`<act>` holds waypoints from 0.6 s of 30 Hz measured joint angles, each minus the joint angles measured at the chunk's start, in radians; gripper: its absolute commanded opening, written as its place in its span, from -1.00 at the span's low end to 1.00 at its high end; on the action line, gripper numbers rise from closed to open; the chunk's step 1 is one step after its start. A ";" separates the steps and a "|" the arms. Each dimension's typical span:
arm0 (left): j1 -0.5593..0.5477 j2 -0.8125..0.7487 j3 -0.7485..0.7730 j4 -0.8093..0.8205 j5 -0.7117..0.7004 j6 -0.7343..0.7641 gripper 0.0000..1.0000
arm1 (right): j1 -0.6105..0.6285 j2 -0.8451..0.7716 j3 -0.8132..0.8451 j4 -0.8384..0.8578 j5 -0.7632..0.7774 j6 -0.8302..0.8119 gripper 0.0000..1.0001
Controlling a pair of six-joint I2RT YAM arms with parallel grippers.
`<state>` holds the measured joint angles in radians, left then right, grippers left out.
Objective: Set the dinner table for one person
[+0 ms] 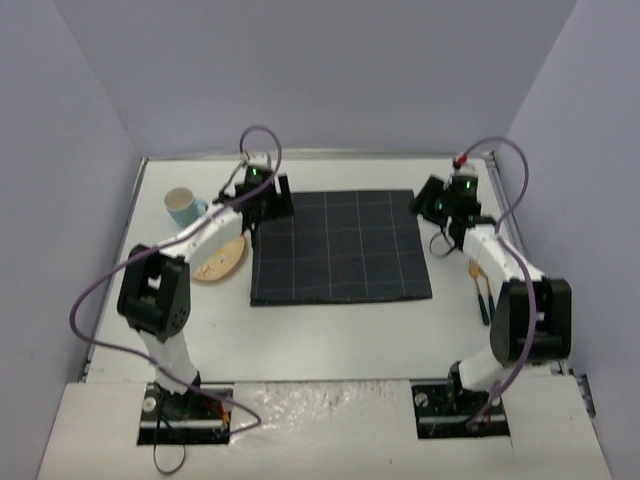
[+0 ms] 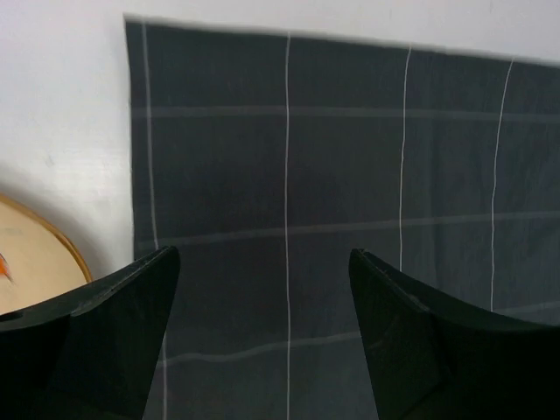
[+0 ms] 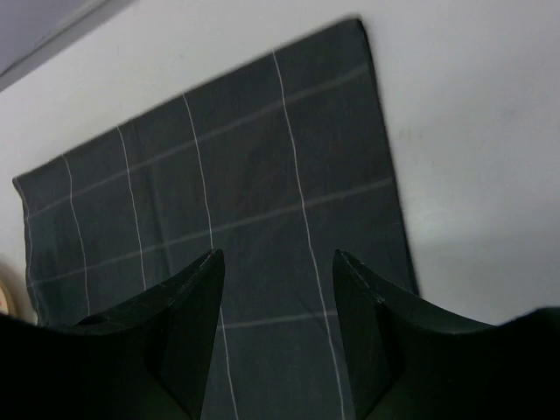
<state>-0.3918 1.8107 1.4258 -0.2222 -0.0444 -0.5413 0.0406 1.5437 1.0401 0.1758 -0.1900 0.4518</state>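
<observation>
The top camera looks down from high behind the near edge over the whole dinner table (image 1: pixel 340 330). Both wrist cameras look closely down at the checked mat (image 1: pixel 340 245), which all three views share.

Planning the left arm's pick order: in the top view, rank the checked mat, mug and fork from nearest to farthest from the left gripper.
From the left gripper:
1. dark checked mat: nearest, the gripper is at its far-left corner.
2. pale blue mug: off the mat, to the gripper's left.
3. fork: farthest, beyond the mat's right edge.
</observation>
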 measured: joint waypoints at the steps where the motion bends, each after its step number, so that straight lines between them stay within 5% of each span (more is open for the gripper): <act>1: -0.018 -0.024 -0.052 0.003 0.000 -0.014 0.42 | 0.000 -0.022 -0.059 0.011 -0.015 0.024 -0.01; 9: -0.057 -0.160 -0.405 -0.006 -0.003 -0.102 0.16 | 0.000 -0.226 -0.426 0.034 -0.094 0.128 -0.02; 18: -0.056 -0.180 -0.521 0.031 -0.027 -0.168 -0.21 | -0.008 -0.289 -0.605 0.126 -0.121 0.171 -0.03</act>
<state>-0.4477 1.6306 0.9044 -0.1909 -0.0717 -0.7095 0.0330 1.2552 0.4349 0.3015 -0.3115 0.6231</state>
